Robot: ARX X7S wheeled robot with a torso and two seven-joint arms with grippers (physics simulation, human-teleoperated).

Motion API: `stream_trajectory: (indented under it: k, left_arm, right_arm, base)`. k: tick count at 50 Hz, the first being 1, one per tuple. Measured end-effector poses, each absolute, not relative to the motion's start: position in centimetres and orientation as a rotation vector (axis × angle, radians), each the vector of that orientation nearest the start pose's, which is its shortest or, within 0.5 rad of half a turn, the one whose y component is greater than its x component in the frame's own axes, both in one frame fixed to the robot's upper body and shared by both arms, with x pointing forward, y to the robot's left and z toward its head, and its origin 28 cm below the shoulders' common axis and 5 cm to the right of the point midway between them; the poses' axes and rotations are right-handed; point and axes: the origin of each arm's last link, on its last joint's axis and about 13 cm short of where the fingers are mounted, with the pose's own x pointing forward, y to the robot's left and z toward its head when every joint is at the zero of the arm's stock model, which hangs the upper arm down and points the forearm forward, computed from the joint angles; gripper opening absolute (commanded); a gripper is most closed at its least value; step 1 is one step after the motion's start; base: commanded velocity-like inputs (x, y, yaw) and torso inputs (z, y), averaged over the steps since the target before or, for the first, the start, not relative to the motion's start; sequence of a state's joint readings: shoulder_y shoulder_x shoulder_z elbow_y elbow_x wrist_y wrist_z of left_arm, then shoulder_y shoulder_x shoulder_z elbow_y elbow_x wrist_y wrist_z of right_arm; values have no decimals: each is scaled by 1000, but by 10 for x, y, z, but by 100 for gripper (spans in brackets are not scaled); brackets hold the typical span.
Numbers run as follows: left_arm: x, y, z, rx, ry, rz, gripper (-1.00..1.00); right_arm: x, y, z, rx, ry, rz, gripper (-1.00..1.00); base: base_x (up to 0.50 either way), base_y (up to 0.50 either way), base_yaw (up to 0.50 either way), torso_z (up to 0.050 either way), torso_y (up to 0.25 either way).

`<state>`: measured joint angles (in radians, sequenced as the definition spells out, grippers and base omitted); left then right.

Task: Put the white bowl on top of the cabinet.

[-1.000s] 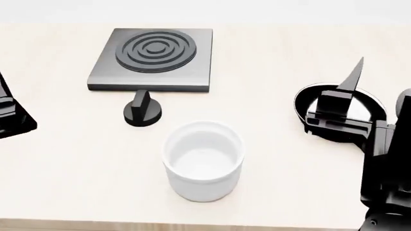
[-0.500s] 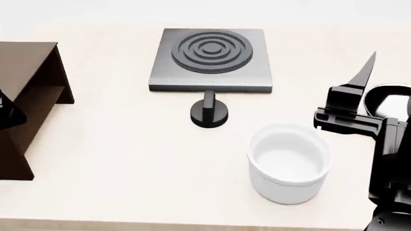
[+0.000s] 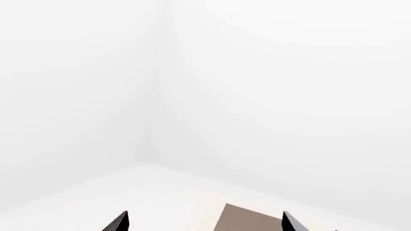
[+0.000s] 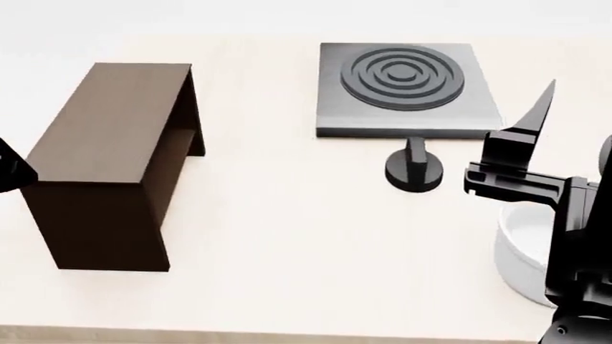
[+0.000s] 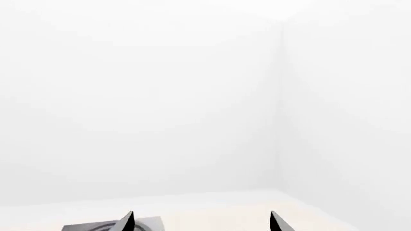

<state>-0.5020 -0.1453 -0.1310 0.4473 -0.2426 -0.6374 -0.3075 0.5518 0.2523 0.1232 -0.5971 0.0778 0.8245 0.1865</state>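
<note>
Starting w/ the left wrist view: left gripper showed two dark fingertips well apart, nothing between, aimed at blank white walls; a corner of the long grey-brown wood-grain cabinet poked up between the tips.

Head view: cabinet stood on the pale table, its top bare. Deep glossy white ceramic bowl sat on the table by the view's right edge, partly hidden by the right arm, well apart from the cabinet. Square dark-grey stove plate and a black knob lay behind.

Right wrist view: right gripper tips apart, empty.

Judgement: task barely begun; bowl not yet grasped, lift and placing both left.
</note>
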Motion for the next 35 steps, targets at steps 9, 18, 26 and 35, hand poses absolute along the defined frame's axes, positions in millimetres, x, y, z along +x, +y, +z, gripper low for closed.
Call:
stream_trajectory:
  k: [9,18,26,35]
  left_arm:
    - [274,249,190,-126,-312,305,100]
    - [274,249,190,-123,-310,307,100]
    - [274,249,189,-120,-309,310,100]
    - [274,249,189,-113,-310,318,100]
  right_arm:
    - [257,-164,218,-116,-350,-332,100]
    - [257,-164,218,-117,-348,-333,100]
    - [258,-165,217,-120,-347,-337,100]
    - [259,-165,216,-122,-341,-342,100]
  base:
    - [0,500,0,0,0]
    - [0,500,0,0,0]
    - [0,500,0,0,0]
    - [0,56,0,0,0]
